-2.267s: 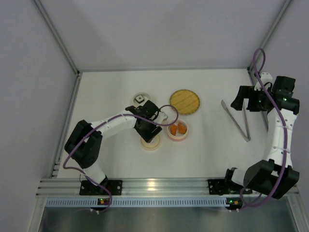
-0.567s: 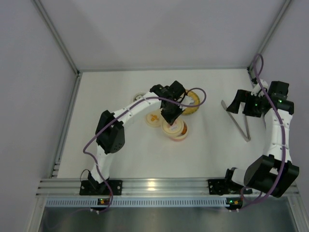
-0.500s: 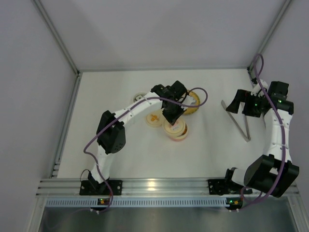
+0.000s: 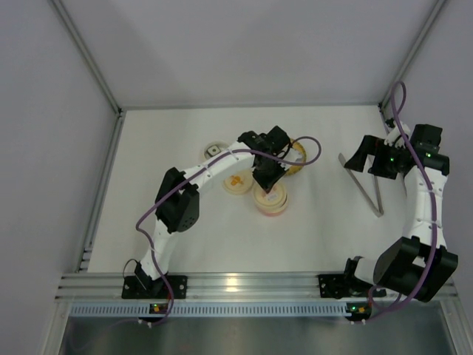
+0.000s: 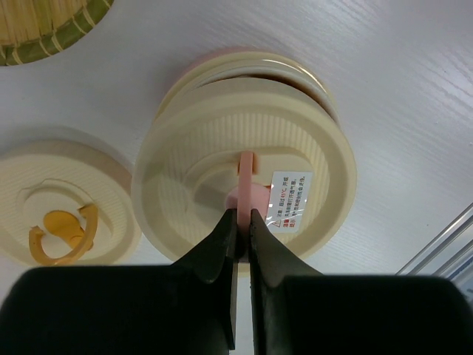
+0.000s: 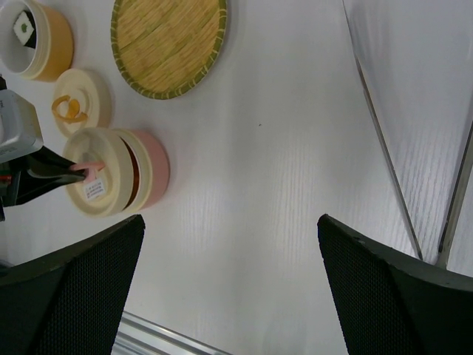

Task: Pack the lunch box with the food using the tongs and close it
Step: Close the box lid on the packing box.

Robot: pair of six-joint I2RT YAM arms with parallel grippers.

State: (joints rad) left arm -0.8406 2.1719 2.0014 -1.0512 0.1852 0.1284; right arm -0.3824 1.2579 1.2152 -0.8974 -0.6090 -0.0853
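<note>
Left gripper (image 5: pixel 242 214) pinched on the pink tab (image 5: pixel 245 166) of a ribbed cream lid (image 5: pixel 295 133); right gripper (image 6: pixel 230 222) spread wide near the table's right edge.
The round plastic lid sits over the pink lunch box (image 6: pixel 154 168) at the table's middle, with the box's rim showing past one side; whether it is seated I cannot tell. A second cream lid (image 5: pixel 66 192) with a curled orange tab lies flat just beside it. The round woven plate (image 6: pixel 168 41), straw-coloured with a green rim, lies behind. A white-and-dark cube (image 6: pixel 24 26) sits in the orange bowl (image 6: pixel 55 37). The slim metal V-shaped tongs (image 4: pixel 362 187) lie flat by the right edge, under the right gripper.
</note>
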